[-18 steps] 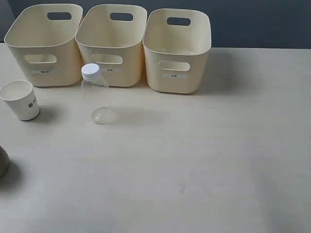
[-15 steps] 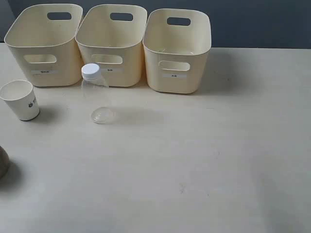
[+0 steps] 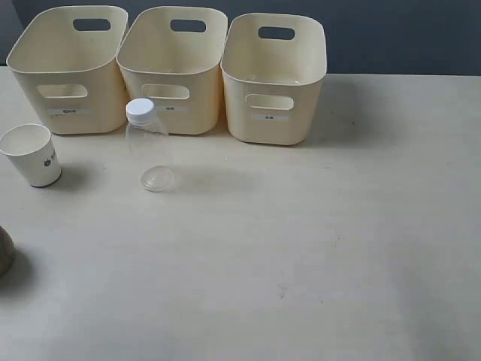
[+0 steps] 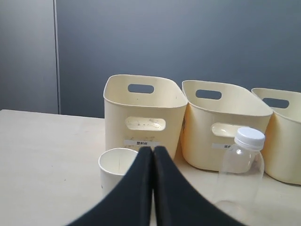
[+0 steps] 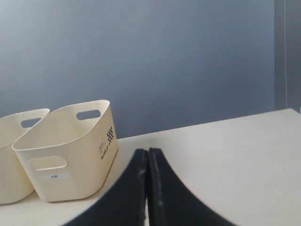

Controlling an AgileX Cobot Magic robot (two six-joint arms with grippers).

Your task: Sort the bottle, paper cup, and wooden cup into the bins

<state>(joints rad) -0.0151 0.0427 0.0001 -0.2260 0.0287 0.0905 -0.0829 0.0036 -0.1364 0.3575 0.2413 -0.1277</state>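
Note:
A clear bottle (image 3: 147, 147) with a white cap stands upright before the middle bin (image 3: 172, 69). Left of it is the white paper cup (image 3: 31, 154), in front of the left bin (image 3: 69, 71). Only a sliver of the brown wooden cup (image 3: 4, 251) shows at the exterior view's left edge. The right bin (image 3: 274, 79) completes the row. Neither gripper appears in the exterior view. My left gripper (image 4: 153, 149) is shut and empty, its tips in front of the paper cup (image 4: 116, 168), the bottle (image 4: 241, 170) off to one side. My right gripper (image 5: 147, 152) is shut and empty beside a bin (image 5: 66, 149).
The pale tabletop (image 3: 316, 241) spreads wide to the right of the bottle and in front of the bins. A dark blue-grey wall (image 3: 391, 34) rises behind the bins.

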